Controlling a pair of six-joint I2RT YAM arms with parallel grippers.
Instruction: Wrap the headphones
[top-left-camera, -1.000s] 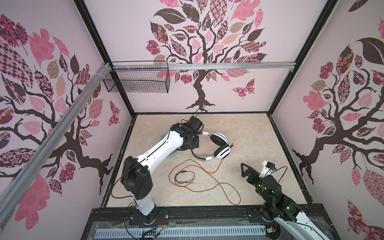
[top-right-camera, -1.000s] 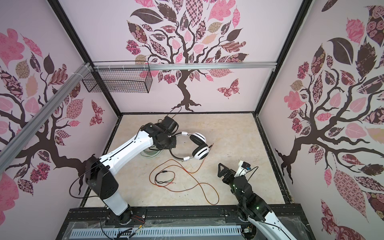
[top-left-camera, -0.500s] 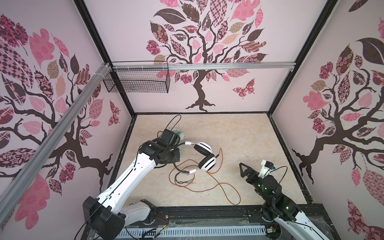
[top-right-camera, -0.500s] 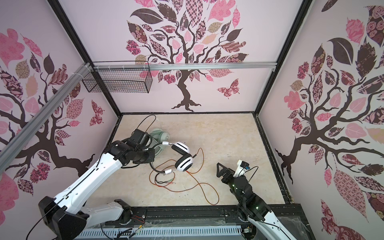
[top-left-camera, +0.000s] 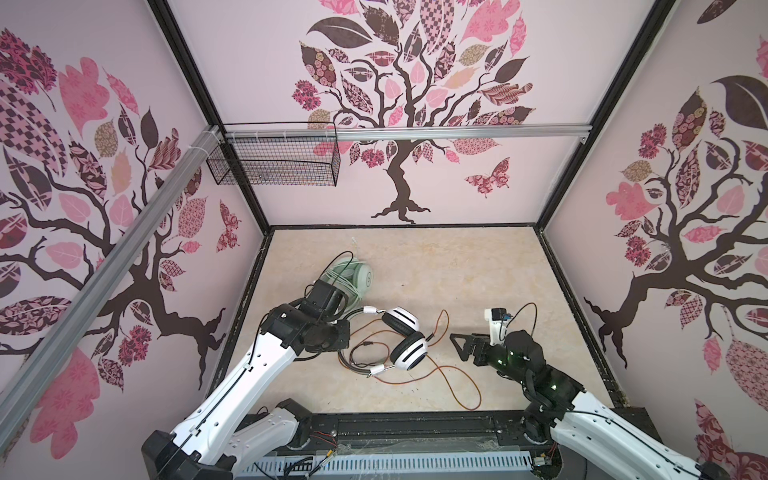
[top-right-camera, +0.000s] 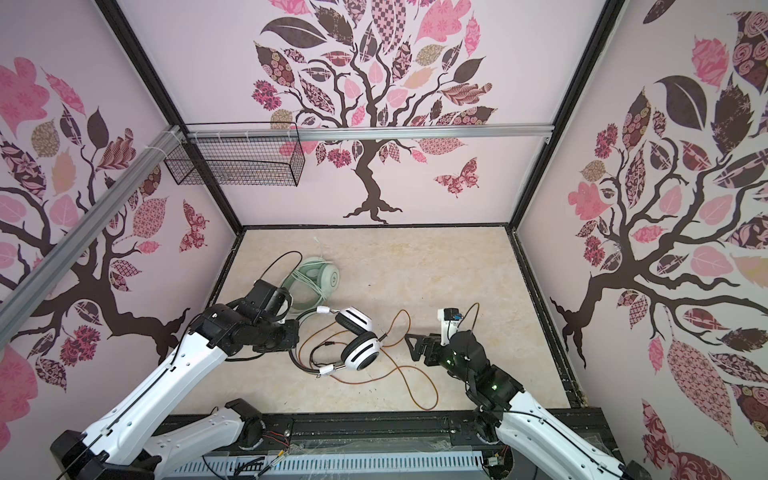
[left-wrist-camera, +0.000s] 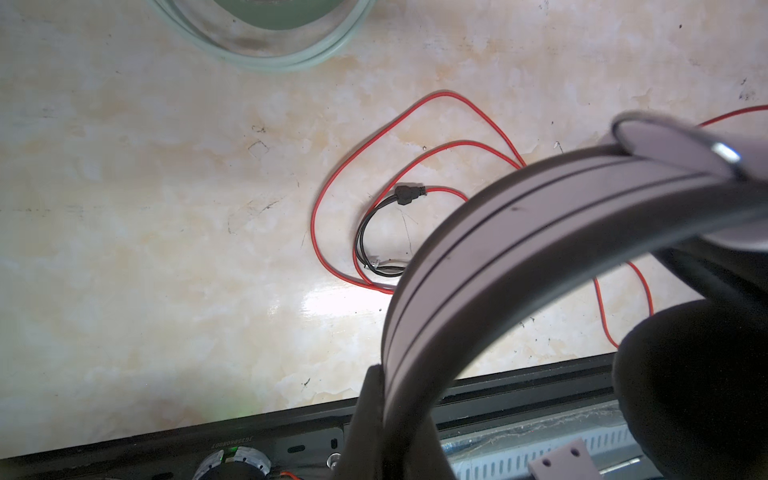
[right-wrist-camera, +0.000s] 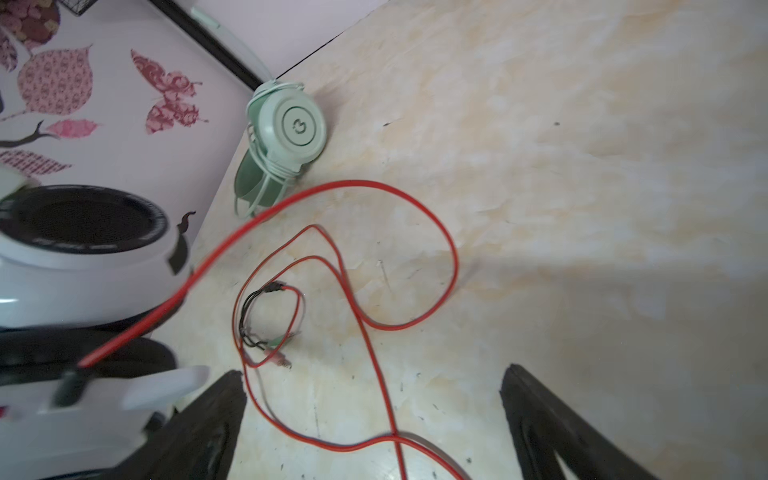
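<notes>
My left gripper (top-left-camera: 337, 332) clamps the white headset (top-left-camera: 409, 353) by its band; my right gripper (right-wrist-camera: 374, 428) hangs spread wide, empty, near the red cable (right-wrist-camera: 455, 257).

Enclosure: three pale pink walls, back (top-left-camera: 257, 62), left (top-left-camera: 137, 62) and right (top-left-camera: 631, 104). Each carries a tree decal (top-left-camera: 401, 183) with a dark brown trunk and patterned pink, brown and tan leaves. A butterfly (top-left-camera: 487, 179) sits right of the back trunk.

Black posts (top-left-camera: 183, 62) stand in both rear corners. A silver rail (top-left-camera: 457, 132) runs level across the back wall; a second rail (top-left-camera: 104, 266) slants along the left wall. A black wire basket (top-left-camera: 274, 164) hangs at the back rail's left end.

Floor (top-left-camera: 457, 257): glossy beige marble pattern, scuffed with small dark marks. A bright glare patch (left-wrist-camera: 328, 305) shows in the left wrist view.

Front edge: black bar (top-left-camera: 415, 424), then a white slotted duct (top-left-camera: 415, 459).
</notes>
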